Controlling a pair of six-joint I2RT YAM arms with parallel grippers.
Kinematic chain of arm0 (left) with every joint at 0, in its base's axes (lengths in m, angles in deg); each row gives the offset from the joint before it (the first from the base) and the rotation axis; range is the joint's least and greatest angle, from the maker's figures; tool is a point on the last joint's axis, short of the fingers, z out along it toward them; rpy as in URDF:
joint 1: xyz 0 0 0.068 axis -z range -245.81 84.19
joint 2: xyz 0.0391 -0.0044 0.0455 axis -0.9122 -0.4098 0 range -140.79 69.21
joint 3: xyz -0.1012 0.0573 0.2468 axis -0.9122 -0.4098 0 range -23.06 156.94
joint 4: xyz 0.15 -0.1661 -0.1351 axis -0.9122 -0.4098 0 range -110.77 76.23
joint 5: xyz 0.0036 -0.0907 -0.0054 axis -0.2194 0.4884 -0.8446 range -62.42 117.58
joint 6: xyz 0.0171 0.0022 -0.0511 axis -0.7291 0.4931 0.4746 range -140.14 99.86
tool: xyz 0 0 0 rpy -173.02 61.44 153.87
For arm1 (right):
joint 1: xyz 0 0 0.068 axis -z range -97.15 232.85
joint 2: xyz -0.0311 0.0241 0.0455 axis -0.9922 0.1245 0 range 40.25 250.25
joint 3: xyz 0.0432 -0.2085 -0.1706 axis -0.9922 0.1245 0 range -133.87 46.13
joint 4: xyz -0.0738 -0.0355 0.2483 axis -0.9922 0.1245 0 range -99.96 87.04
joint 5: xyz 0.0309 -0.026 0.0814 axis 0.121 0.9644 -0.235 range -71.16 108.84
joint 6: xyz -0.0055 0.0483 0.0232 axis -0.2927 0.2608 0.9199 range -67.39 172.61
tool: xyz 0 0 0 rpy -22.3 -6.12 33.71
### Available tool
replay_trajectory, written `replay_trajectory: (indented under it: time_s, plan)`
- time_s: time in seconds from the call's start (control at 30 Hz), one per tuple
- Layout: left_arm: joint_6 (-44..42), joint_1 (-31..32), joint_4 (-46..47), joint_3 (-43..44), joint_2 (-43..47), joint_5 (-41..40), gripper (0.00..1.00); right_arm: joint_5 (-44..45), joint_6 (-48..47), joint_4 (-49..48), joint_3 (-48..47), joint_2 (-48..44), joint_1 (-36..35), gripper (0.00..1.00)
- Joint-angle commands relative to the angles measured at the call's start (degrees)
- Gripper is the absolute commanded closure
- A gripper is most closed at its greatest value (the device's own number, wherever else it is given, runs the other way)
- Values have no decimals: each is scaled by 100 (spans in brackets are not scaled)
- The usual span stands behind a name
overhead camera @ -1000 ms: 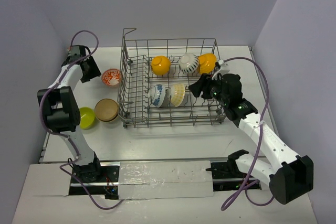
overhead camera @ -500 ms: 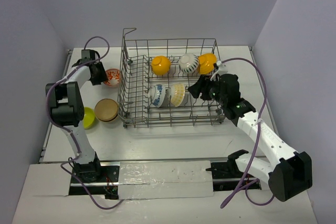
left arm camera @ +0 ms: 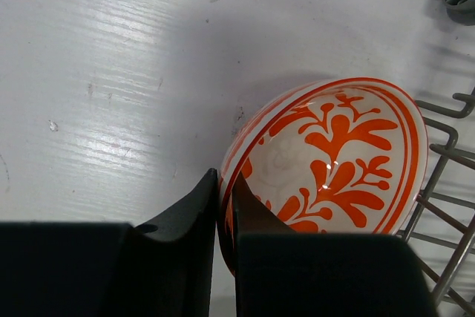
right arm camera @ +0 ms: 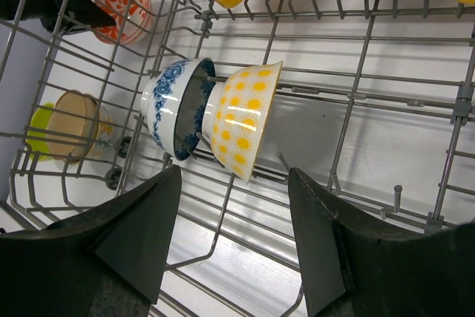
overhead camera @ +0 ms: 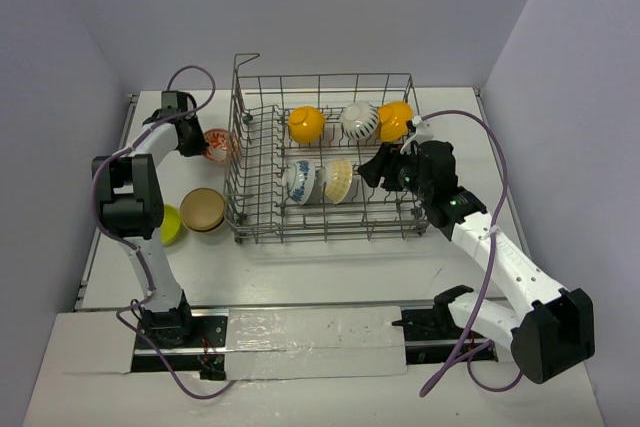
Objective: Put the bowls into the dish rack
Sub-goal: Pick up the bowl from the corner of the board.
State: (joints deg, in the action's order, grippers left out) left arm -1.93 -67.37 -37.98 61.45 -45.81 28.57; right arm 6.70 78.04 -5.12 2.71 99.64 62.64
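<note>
Clearance at the left gripper is tight: its jaws are pinched together on the near rim of the red-and-white bowl, one finger inside and one outside. The bowl is tipped up with its opening toward the wrist camera. Its far rim sits just beside the left wall wires of the dish rack, whether touching cannot be told. Bare table lies to the bowl's left and in front of the rack. The tan bowl and the lime green bowl sit near the rack's front left corner, the lime one partly behind the left arm. The right gripper hangs over the rack's right half with jaws apart, holding nothing. Bare tines show beneath it. Inside the rack, the back row carries an orange-yellow bowl, the white striped bowl and a second orange-yellow bowl. The front row holds the blue-patterned bowl against a cream bowl with yellow sun marks.
</note>
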Motion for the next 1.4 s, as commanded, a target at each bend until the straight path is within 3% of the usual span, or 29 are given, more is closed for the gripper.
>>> replay_trajectory:
  time_s: [0.0, 0.2, 0.37, 1.03, 1.37]
  plan:
    - [-64, 42, -137, 66, 216, -319, 100, -43, -47, -247, 27, 19, 8, 33]
    - [295, 42, -137, -13, 725, -1187, 100, -139, -117, -203, -26, 10, 8, 33]
    - [647, -28, 3, -224, 1210, -1400, 100, -131, -126, -150, -44, 19, 8, 33]
    - [1263, -468, 873, -866, 3529, -680, 100, -236, -170, 61, -211, 283, 8, 33]
    - [1483, -441, 1085, -664, 4312, 225, 100, -315, -223, 35, -229, 406, 8, 34]
